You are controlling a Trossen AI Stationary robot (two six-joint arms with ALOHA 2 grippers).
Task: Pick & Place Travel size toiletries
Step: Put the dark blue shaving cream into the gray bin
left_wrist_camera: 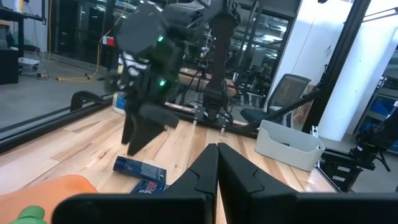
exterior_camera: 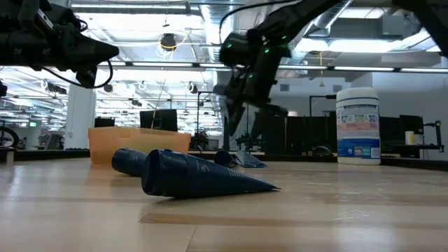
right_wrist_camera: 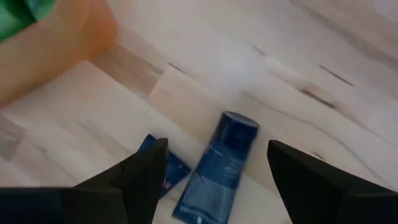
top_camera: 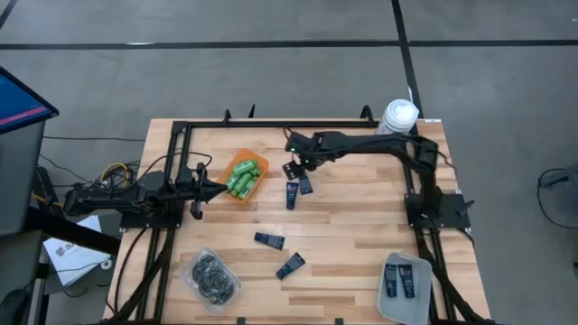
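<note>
Right gripper (top_camera: 293,170) hovers over paired navy tubes (top_camera: 298,189) near orange tray (top_camera: 256,163), jaws wide, empty. Left gripper (top_camera: 217,190) shut, empty, idle beside tray.

Risk: jaws straddle both touching tubes, catch two or nudge one aside.

Count: four loose navy tubes on table, two more in grey bin (top_camera: 387,302); green bottles (top_camera: 242,177) heaped, number unclear; one packet (top_camera: 209,279) of black rounds.

Right arm: reaching in from the right side, stretched across the far part of the counter toward its middle, wrist bent downward.
Right end effector (top_camera: 294,169): fingers (right_wrist_camera: 140,177) spread wide, pointing down, nothing between them.
Left arm: low along the left edge, pointing inward.
Left end effector (top_camera: 217,190): fingers pressed together, empty.
</note>
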